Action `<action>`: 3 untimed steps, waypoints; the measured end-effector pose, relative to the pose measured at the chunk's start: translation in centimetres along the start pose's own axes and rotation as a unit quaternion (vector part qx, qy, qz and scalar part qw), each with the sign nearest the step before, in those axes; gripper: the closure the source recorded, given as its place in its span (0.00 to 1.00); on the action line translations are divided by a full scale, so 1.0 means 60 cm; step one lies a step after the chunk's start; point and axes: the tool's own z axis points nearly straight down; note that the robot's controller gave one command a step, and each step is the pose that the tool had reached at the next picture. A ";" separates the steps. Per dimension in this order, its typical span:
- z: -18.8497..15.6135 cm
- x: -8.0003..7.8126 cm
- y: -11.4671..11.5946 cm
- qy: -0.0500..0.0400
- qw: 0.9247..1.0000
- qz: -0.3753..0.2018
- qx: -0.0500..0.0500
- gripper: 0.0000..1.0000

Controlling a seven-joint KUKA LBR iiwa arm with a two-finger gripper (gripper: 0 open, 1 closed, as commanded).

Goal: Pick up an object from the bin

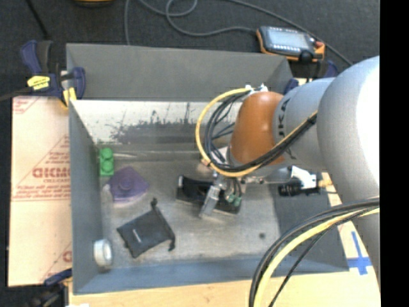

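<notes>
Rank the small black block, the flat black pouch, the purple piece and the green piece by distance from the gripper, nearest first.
1. small black block, just left of the gripper
2. flat black pouch, lower left
3. purple piece, farther left
4. green piece, by the left wall

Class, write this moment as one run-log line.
gripper | over black block, bin middle | purple lid, black pouch nearby

Soft light fills the bin (268, 235) (its far wall (160, 117) glares palest).
</notes>
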 end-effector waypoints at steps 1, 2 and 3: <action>-0.008 0.001 -0.001 0.000 1.000 0.000 0.000 1.00; -0.040 0.001 -0.001 0.001 1.000 0.000 0.000 1.00; -0.058 0.003 -0.001 0.004 1.000 -0.001 0.001 1.00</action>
